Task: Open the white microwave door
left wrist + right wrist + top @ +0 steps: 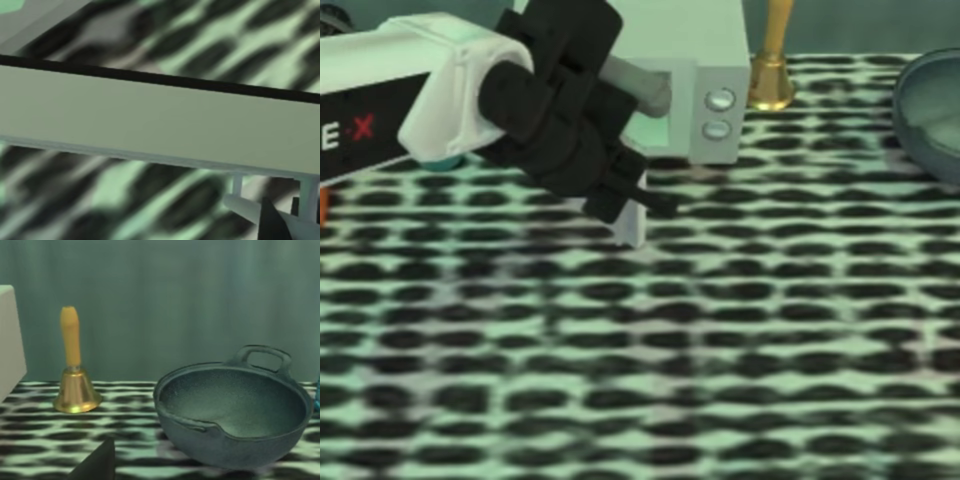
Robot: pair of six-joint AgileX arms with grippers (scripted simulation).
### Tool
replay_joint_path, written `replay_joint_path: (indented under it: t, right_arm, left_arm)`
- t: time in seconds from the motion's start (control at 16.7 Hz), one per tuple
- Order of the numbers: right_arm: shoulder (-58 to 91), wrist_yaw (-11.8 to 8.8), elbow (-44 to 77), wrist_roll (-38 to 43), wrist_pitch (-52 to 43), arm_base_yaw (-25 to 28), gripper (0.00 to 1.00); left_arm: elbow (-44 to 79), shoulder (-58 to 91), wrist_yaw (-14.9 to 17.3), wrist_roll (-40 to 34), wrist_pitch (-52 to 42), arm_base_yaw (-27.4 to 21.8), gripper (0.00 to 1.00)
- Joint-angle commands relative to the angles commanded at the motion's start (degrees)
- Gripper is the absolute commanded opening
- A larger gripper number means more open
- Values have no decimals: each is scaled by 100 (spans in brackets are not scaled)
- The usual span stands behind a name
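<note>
The white microwave (695,45) stands at the table's far middle, its two silver knobs (719,114) facing the front. The white microwave door (632,228) is swung out toward the front and shows edge-on from above. In the left wrist view the door (150,115) is a broad pale band, with its slim handle (240,205) below it. My left gripper (638,195) (280,211) is shut on that handle, a dark fingertip (272,225) lying against the bar. My right gripper is out of the top view; its wrist view shows only one dark fingertip (102,460).
A golden bell (770,80) (75,385) with a wooden handle stands right of the microwave. A dark two-handled pan (930,110) (235,410) sits at the far right. The black-and-green patterned table (720,350) stretches to the front.
</note>
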Motion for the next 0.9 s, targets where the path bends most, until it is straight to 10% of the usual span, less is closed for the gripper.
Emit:
replay_joint_path:
  t: [0.9]
  right_arm:
    - [0, 0, 0, 0, 0, 0, 100]
  left_arm:
    - [-84, -75, 128, 152, 3, 33, 0]
